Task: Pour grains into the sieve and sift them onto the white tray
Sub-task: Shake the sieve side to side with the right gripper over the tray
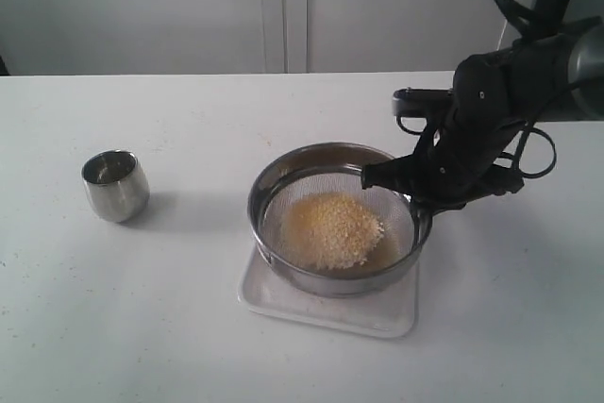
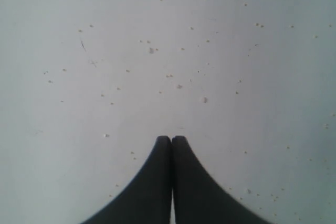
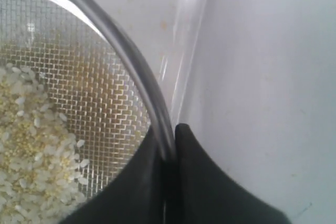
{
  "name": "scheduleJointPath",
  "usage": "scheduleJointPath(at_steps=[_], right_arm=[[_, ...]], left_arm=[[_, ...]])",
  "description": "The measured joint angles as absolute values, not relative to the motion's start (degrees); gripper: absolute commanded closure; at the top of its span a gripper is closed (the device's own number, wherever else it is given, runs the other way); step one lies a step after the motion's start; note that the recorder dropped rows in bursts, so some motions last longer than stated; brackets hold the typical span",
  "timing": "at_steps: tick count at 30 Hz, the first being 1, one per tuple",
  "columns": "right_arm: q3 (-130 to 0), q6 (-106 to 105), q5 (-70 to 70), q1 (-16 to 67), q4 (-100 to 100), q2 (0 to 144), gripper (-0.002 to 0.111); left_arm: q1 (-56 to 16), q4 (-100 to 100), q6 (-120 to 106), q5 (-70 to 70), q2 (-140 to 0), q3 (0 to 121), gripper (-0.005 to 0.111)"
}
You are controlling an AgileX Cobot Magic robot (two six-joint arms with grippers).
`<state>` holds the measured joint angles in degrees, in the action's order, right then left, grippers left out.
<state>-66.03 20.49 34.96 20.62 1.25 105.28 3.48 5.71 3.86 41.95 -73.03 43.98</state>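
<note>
Now right claw [image 3: 169, 136] clamps the sieve [image 1: 311, 277] rim (grains [image 1: 332, 229] heaped inside), seemingly over the white tray [image 1: 382, 315]; left claw [image 2: 171, 141] together.

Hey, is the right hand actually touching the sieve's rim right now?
Touching. The right wrist view shows the right hand shut on the sieve: its two black fingers pinch the steel rim wall between them, with no gap.

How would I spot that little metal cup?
On the white table, find the wide sieve over a white tray near the middle. Well to its left in the exterior view stands the cup, alone. It is small, rounded, solid shiny steel, without mesh.
</note>
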Motion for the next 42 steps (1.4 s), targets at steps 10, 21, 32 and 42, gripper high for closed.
scheduleJointPath(at_steps=[10, 21, 32, 42], right_arm=[[-65.26, 18.93, 37.01, 20.85, 0.81, 105.6, 0.108], [-65.53, 19.25, 36.56, 19.99, 0.89, 104.22, 0.108], [-61.46, 24.98, 30.52, 21.16, 0.43, 102.15, 0.108], [-58.39, 24.0, 29.1, 21.29, -1.62, 100.5, 0.108]], left_arm=[[3.48, 5.71, 3.86, 41.95, -73.03, 43.98, 0.107], [3.48, 5.71, 3.86, 41.95, -73.03, 43.98, 0.107], [3.48, 5.71, 3.86, 41.95, -73.03, 43.98, 0.107], [3.48, 5.71, 3.86, 41.95, -73.03, 43.98, 0.107]])
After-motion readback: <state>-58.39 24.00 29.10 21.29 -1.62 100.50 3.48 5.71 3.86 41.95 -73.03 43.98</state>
